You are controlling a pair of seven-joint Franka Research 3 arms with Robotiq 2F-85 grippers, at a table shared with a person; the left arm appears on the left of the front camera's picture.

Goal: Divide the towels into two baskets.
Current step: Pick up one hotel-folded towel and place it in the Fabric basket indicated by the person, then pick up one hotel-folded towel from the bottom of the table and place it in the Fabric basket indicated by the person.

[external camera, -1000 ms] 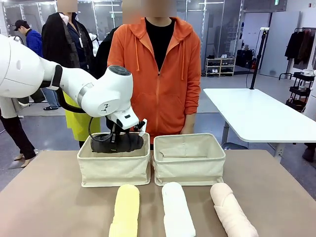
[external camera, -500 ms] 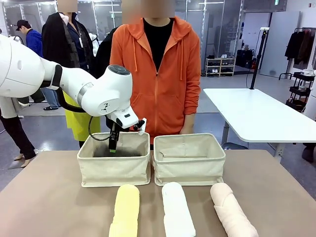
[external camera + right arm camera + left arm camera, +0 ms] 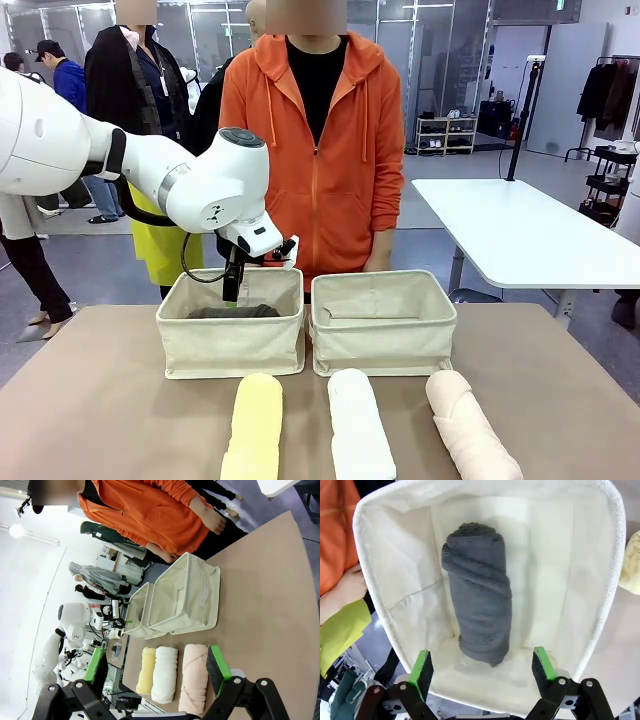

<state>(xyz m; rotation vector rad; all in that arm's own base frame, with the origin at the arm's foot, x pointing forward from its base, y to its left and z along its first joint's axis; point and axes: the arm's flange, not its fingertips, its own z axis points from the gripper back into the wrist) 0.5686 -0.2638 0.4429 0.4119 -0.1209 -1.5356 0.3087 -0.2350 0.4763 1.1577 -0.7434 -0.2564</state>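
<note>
Left pincer (image 3: pixel 482 667) has just spread wide, empty; dark grey towel (image 3: pixel 479 610) now lies in left basket (image 3: pixel 230 345). 1 of 4 placed. Right pincer (image 3: pixel 157 662) wide apart, empty.

In the front view, the front wall of the left basket (image 3: pixel 230 345) hides all but the top of the grey towel (image 3: pixel 235 312). The front wall of the right basket (image 3: pixel 382 345) hides that basket's floor. The bottom edge there cuts off the near ends of the yellow towel (image 3: pixel 253 425), white towel (image 3: pixel 358 425) and pink towel (image 3: pixel 468 432). In the right wrist view the right basket covers much of the left basket, and the left wrist view's right edge leaves just a sliver of the yellow towel.
</note>
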